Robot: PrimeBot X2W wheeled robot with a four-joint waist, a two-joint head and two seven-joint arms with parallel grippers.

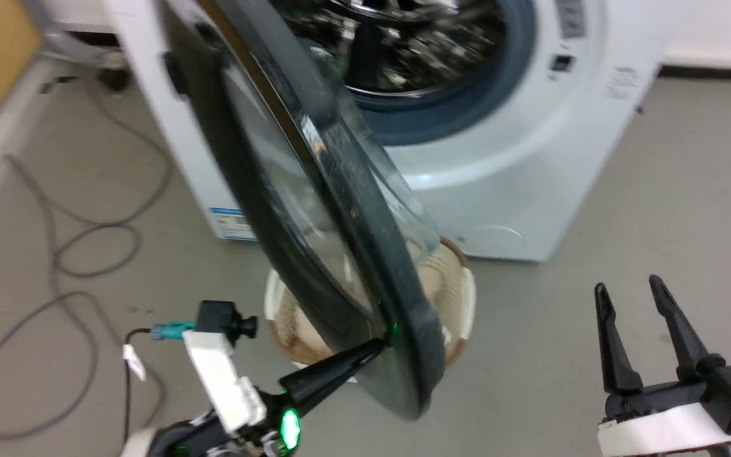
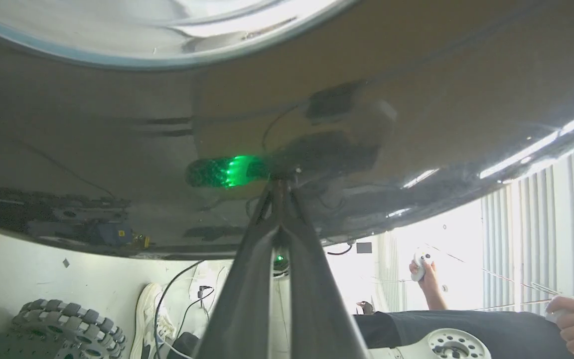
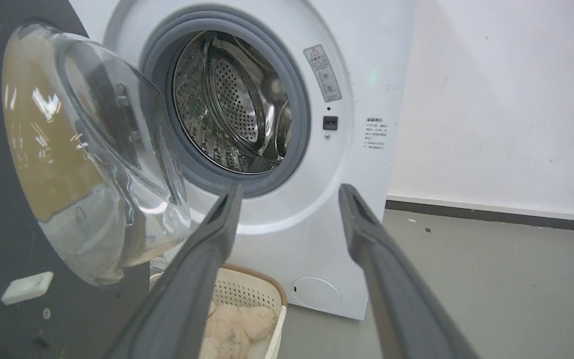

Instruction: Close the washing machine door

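Head view: washing machine door stands open, nearly edge-on to the camera and well out from the front of the washing machine. Hinge side is at the machine's left; the free edge hangs low, over a cream laundry basket on the floor.

Left tool: fingers pressed together into one point and holding nothing. The tip touches the door's glossy outer face close to its lower rim. Left wrist view agrees, with the closed tip meeting its own reflection on the black surface.

Right tool: jaws wide, empty, low at the right and well apart from door and machine.

Progress (judgement): not done. The round opening is fully uncovered, and the right wrist view shows the perforated steel drum and grey rubber ring with nothing across them. Contact for a push looks made. What is left is the whole swing across the opening and a firm press until the catch takes.

Look of the door: large black disc with a mirror-like outer side that reflects the room and the tool's green light. The inner side is matt dark, with a clear glass bowl bulging toward the drum. The head view is motion-blurred, so fine detail on the rim is unreadable.
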